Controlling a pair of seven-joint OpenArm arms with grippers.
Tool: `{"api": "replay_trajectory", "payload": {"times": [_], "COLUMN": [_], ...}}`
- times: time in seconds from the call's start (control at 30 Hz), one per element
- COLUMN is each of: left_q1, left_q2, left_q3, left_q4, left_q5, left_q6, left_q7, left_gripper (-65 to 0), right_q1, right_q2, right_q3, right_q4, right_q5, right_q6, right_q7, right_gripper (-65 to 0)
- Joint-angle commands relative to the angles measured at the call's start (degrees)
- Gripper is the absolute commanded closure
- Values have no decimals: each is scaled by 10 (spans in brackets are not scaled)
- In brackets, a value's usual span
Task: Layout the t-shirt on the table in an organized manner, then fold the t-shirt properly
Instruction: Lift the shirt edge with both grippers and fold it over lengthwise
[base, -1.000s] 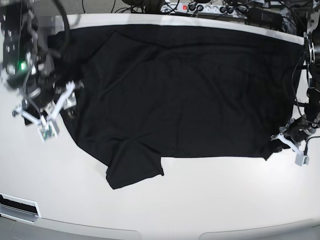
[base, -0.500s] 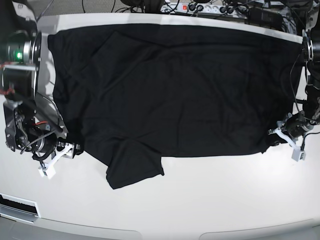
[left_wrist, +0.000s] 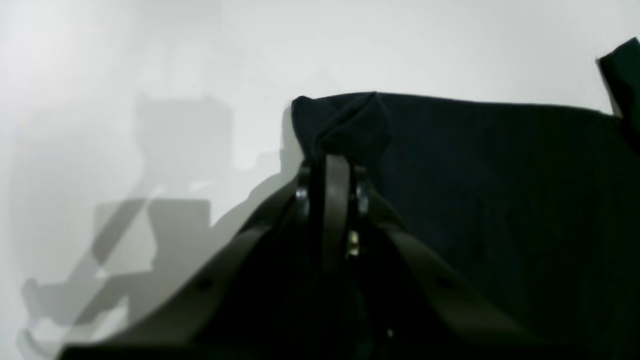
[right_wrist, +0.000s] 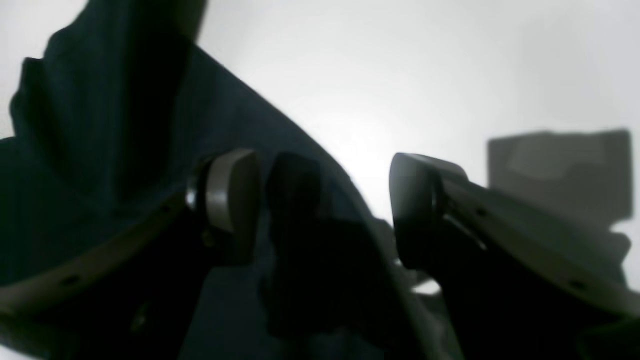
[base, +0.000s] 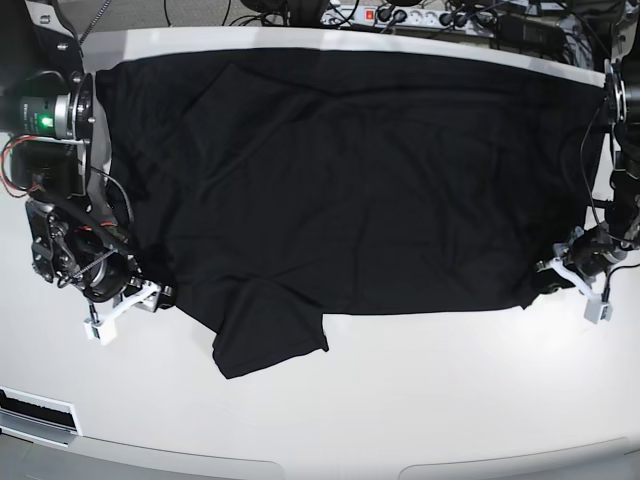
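Currently layout step in hand: t-shirt (base: 350, 180) spread across far half of table (base: 420, 400), one sleeve flap (base: 268, 335) doubled toward table's near edge. Left gripper (left_wrist: 332, 165) clamped on bunched hem corner (left_wrist: 345, 117) at shirt's edge. Right gripper (right_wrist: 325, 205) jaws wide, straddling shirt edge, nothing pinched. Judgement: next move calls for right jaws closing on cloth, then both arms pulling apart to flatten. Table glossy white, bare beside shirt. Power strip (base: 400, 15), cables behind table's far edge.

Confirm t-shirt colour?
Plain black t-shirt, no pattern visible; clearest in the base view.
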Motion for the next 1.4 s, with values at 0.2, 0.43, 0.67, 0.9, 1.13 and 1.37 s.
{"api": "replay_trajectory", "payload": {"times": [0.2, 0.43, 0.67, 0.9, 1.13, 1.37], "left_q1": [-16, -36, -108, -120, -91, -79], "left_q2": [-10, -14, -14, -14, -28, -47], "left_q3": [-2, -2, -2, -2, -2, -2], "left_q4": [8, 8, 8, 8, 8, 8], "left_q5": [-19, -19, -16, -15, -48, -50], "left_q6": [-4, -4, -4, -37, -50, -50], "left_q7": [-11, -15, -8, 21, 30, 28], "left_gripper": [0, 0, 0, 0, 0, 0], "right_q1": [15, 24, 25, 19, -55, -174], "right_q2": [-6, -1, 8, 14, 43, 68], "right_q3": [0, 0, 0, 0, 0, 0], "right_q4": [4, 73, 198, 263, 371, 547], "right_q5": [-52, -67, -66, -31, 69, 85], "right_q6": [38, 91, 87, 88, 103, 103], "right_q7": [47, 36, -23, -107, -167, -167], "right_gripper": [-11, 0, 0, 0, 0, 0]}}
